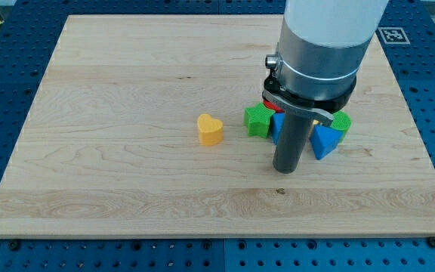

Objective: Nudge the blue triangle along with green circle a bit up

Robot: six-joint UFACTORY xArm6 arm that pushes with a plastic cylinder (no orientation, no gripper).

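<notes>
Wooden surface [127, 91] fills the one camera view, and the blocks sit in a tight group at the view's right. My tip [285, 170] stands on the board just below this group. The end effector is only a plain rod, so it has nothing to open or close and it holds nothing. The blue triangle [322, 141] lies just to the right of the rod, and the green circle [340, 123] touches it on its upper right side. Another blue block [276, 125], a green star and a small red piece [267, 106] are crowded on the rod's left, partly hidden by the arm. The yellow heart [210, 129] lies well apart to the left.

I think the risk is in the crowding. The tip is left of the triangle, not under it, so an upward push may slide along its slanted edge, turn it, and separate it from the circle. The rod may also drag the other blue block up.
</notes>
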